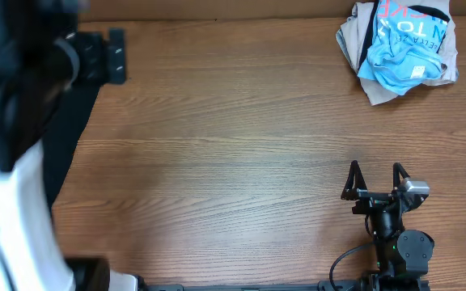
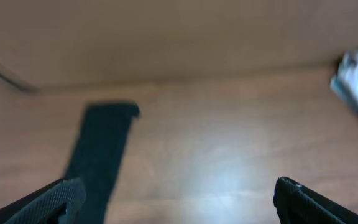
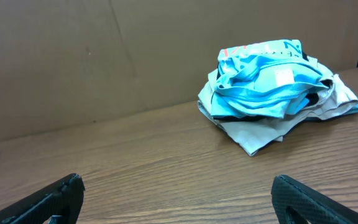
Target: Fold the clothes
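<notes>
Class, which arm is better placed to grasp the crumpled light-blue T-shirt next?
Likely right. The open right gripper is on the same side as the light-blue cotton T-shirt, which lies ahead in its wrist view; the left gripper is far across, by the long black garment.

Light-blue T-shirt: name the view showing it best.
Right wrist: the light-blue T-shirt lies crumpled on a beige garment, close and sharp. Overhead shows it small at the far corner; left wrist catches only a blurred scrap.
</notes>
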You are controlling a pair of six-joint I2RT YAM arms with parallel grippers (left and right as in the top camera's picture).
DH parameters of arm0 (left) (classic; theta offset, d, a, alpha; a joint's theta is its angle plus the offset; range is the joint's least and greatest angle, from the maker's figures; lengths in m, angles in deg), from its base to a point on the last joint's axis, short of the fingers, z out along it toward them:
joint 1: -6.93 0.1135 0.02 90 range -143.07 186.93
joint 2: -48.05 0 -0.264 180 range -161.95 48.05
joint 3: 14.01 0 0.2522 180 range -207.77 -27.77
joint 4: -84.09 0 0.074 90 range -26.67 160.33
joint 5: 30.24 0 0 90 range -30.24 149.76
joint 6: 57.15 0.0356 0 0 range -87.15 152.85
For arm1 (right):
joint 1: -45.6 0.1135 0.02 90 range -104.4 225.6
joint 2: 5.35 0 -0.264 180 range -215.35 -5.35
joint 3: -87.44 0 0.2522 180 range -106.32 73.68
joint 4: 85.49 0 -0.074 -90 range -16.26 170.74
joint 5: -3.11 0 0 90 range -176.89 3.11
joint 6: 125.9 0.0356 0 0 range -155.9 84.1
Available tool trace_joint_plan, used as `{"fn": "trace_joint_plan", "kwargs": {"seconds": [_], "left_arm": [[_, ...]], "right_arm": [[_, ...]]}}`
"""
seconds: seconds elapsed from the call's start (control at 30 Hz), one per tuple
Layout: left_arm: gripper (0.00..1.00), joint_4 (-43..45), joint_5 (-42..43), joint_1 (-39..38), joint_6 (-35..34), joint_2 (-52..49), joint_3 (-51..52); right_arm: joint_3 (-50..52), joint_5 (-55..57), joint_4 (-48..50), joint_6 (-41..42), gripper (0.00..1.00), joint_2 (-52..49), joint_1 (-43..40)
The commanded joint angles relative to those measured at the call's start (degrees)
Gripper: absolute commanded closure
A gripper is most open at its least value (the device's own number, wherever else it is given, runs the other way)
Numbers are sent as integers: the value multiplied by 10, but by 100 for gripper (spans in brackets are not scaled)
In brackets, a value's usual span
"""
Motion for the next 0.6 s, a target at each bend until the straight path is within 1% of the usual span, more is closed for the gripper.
{"fn": "trace_joint_plan", "kwargs": {"seconds": [0.0, 0.07, 0.17, 0.23, 0.57], "left_arm": [[0, 31, -21, 2, 24, 43, 15], [0, 73, -21, 2, 25, 81, 52], [0, 168, -13, 2, 28, 147, 156], [0, 262, -5, 2, 28, 204, 274], [0, 615, 44, 2, 28, 415, 768]], "right_arm": [[6, 5, 3, 2, 0, 7, 3], [6, 5, 3, 2, 0, 7, 3], [6, 5, 3, 2, 0, 7, 3], [6, 5, 3, 2, 0, 7, 3], [6, 5, 3, 2, 0, 7, 3]]}}
